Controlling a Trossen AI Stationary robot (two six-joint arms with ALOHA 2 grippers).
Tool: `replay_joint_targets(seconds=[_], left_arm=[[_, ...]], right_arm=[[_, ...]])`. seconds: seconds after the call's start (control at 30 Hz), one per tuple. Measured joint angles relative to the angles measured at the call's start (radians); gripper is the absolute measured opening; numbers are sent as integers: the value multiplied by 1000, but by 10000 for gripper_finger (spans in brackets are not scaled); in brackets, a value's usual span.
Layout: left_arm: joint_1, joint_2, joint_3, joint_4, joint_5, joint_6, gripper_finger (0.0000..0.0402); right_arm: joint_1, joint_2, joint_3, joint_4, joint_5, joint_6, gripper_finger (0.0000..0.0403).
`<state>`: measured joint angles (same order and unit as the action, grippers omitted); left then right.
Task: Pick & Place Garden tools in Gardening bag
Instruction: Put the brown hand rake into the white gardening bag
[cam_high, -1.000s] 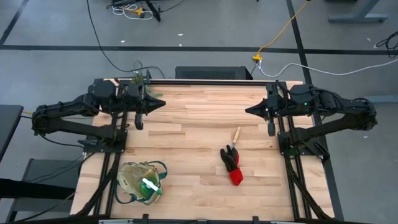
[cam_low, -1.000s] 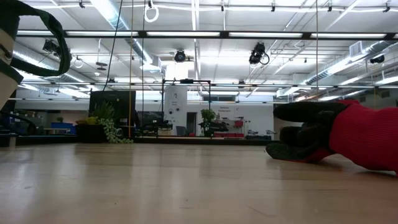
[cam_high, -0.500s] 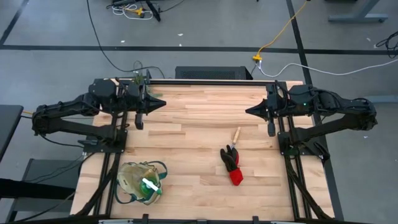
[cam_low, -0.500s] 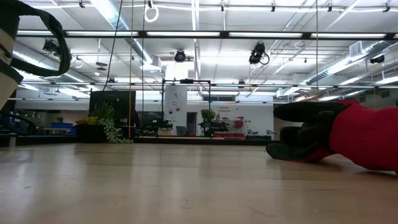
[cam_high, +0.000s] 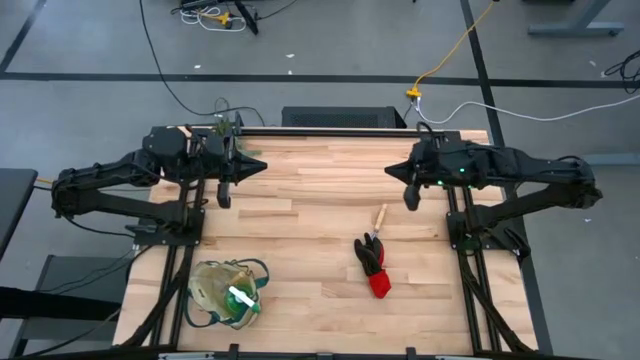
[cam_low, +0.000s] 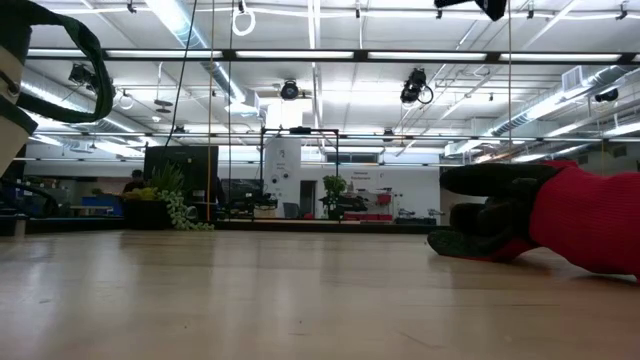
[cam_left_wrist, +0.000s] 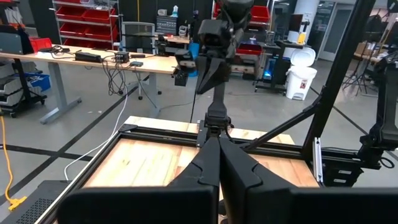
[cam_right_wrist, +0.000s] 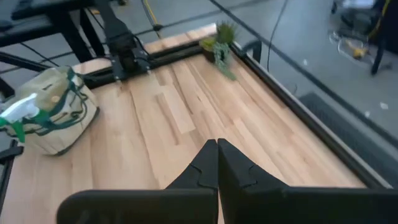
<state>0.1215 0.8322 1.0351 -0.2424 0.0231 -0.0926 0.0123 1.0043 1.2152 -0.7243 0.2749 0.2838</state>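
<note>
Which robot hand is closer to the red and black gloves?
The right one. The right end effector hangs over the table's far side, a little beyond the glove bundle. The left end effector is farther off, across the table toward the left side.

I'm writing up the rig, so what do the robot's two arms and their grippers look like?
Both arms are matte black with chunky jointed links. The left gripper and right gripper each taper to a pointed wedge of two dark fingers. A small green light shows on the right arm near its wrist.
</note>
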Motion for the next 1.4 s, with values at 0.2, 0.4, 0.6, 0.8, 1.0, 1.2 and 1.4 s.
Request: replay_joint_targets(seconds=[0.2,0.4,0.6,0.8,1.0,1.2,1.4], left_arm=[[0,0,0,0,0,0,6],[0,0,0,-1,0,0,8],[0,0,0,-3,0,0,6],[0,0,0,-3,0,1,9],[0,0,0,-3,0,0,5],[0,0,0,-3,-55,2,18],[0,0,0,-3,-103,12,33]], right_arm=[[-22,44,0,-1,-5,27,0],[-45,55,0,-2,-4,59,0],[-63,55,0,-2,-4,56,0],[-65,55,0,-2,-2,48,0],[-65,55,0,-2,-5,48,0],[-65,55,0,-2,-49,49,0],[-65,55,0,-2,-58,51,0]])
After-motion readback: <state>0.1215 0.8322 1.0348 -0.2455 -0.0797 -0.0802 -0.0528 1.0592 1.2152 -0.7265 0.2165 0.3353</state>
